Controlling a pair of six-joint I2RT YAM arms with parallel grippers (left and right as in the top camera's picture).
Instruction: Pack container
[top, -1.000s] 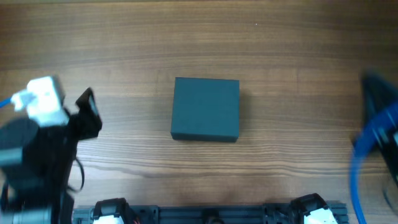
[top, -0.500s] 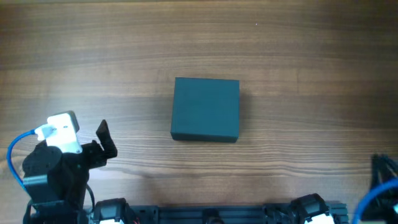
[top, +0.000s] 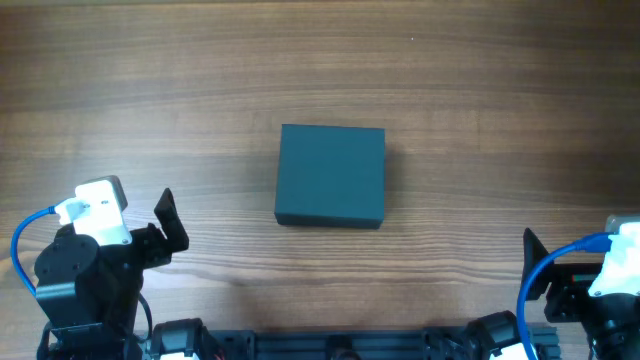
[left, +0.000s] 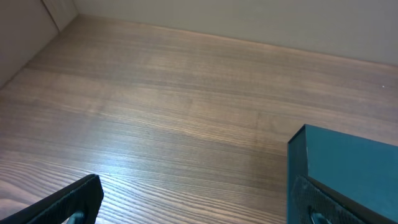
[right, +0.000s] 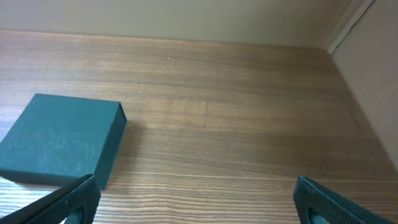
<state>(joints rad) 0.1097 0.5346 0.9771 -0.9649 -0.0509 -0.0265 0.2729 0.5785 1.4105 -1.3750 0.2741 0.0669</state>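
Note:
The container (top: 331, 175) is a dark teal box with its lid shut flat, resting in the middle of the wooden table. It also shows at the right edge of the left wrist view as the container (left: 354, 168), and at the left of the right wrist view as the container (right: 56, 146). My left gripper (top: 160, 235) is pulled back at the front left, open and empty, well short of the box; from its wrist the left gripper (left: 196, 199) has only bare wood between its fingers. My right gripper (top: 545, 270) sits at the front right corner, and the right gripper (right: 198, 196) is likewise open and empty.
A black rail with the arm bases (top: 340, 345) runs along the table's front edge. Blue cables (top: 525, 285) loop off both wrists. A pale wall panel (right: 367, 43) bounds the table on the right, and another pale wall panel (left: 28, 25) on the left.
Both arms drew back toward the front edge, the left from mid-left, the right from the right edge into the corner. Both grippers opened wide. The container stayed put.

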